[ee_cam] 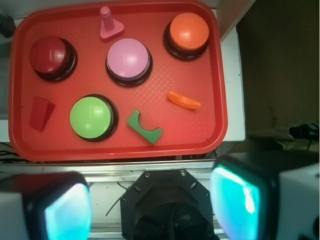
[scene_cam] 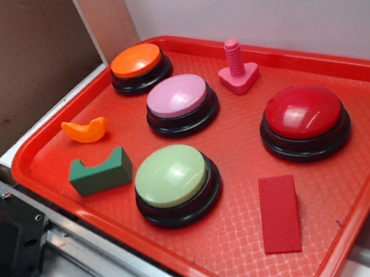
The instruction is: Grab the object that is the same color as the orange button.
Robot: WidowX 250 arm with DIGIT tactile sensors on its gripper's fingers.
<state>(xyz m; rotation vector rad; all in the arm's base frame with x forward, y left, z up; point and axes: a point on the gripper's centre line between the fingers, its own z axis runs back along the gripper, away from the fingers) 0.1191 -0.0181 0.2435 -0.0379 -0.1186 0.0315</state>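
At the bottom of the wrist view we see our gripper (ee_cam: 150,205), blurry and close, with its two fingers (ee_cam: 240,192) spread wide apart and nothing between them. Past the fingers lies the red tray (ee_cam: 120,152), filling the upper left of the frame. Near its front edge sit the green button (ee_cam: 90,117), the green notched block (ee_cam: 144,127) just right of it, and a dark red wedge (ee_cam: 41,113) far to the left. A little farther up and to the right, the small orange crescent (ee_cam: 184,100) lies flat on the tray floor by the right rim, touching nothing. Farther back we see the pink button (ee_cam: 129,59) in the middle, the red button (ee_cam: 50,55) on the left, and the orange button (ee_cam: 188,31) at the upper right. At the very back stands a pink bolt (ee_cam: 108,25).
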